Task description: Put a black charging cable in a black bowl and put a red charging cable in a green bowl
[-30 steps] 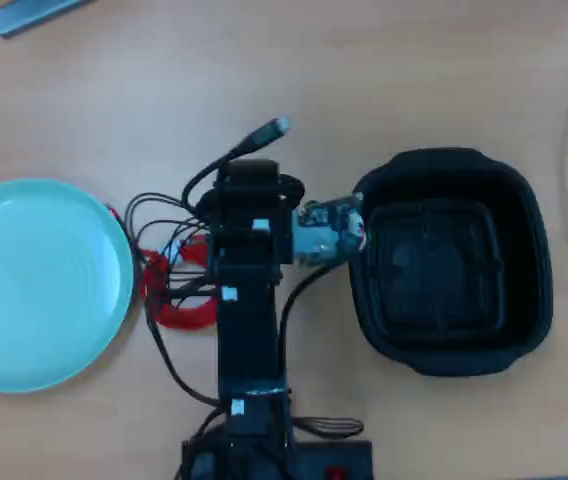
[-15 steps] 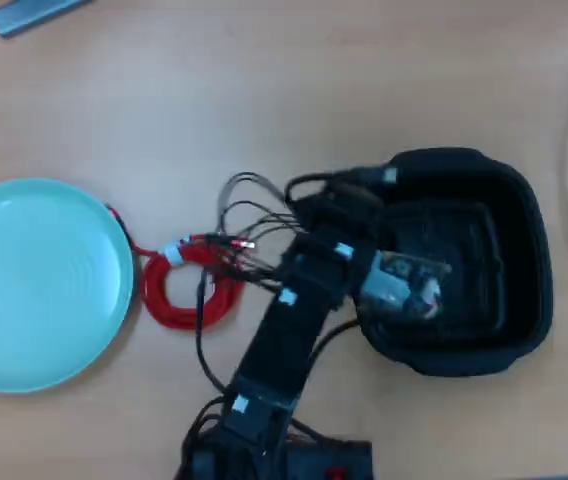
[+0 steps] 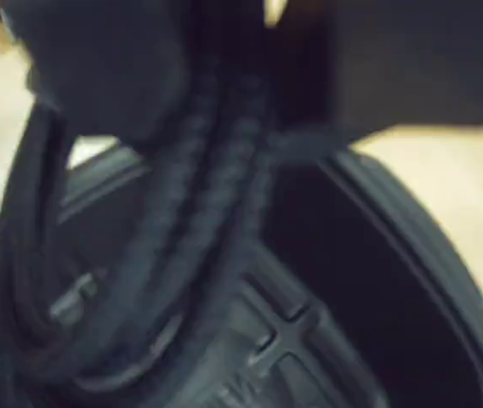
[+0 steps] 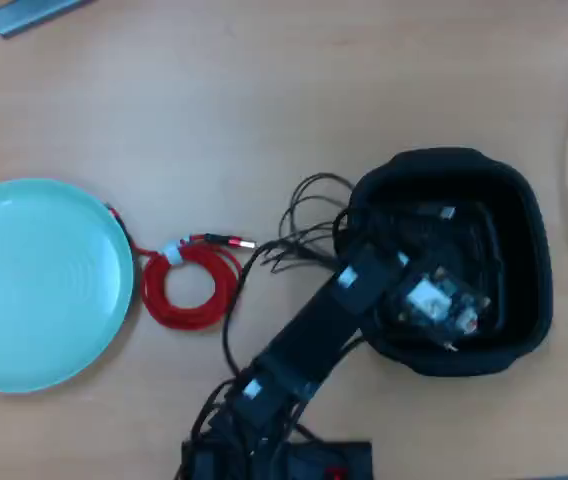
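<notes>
1. Since the earlier frames, the arm (image 4: 309, 335) has swung from beside the red cable (image 4: 189, 285) to reach over the black bowl (image 4: 524, 215).
2. Pincer (image 3: 224, 51) position: above the inside of the black bowl in the overhead view; its head hides the tips there.
3. Pincer state: in the blurred wrist view, strands of the black cable (image 3: 216, 221) hang from it into the bowl; whether it pinches them cannot be told.
4. Red cable: coiled on the table (image 4: 264, 90), just beside the green dish (image 4: 39, 285), uncovered.
5. Green dish: at the left edge of the overhead view.
</notes>
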Controlling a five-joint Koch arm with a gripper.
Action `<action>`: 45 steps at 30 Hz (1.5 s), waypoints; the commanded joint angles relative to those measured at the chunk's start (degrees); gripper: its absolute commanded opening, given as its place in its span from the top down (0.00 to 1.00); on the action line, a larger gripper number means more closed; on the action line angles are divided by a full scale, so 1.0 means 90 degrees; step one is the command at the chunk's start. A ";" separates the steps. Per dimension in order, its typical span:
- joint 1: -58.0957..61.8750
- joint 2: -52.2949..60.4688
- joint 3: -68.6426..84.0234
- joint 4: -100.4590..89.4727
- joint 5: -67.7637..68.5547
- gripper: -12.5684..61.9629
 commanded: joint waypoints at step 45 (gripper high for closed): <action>-0.6846 -0.0586 -0.0332 0.0664 0.0361 0.16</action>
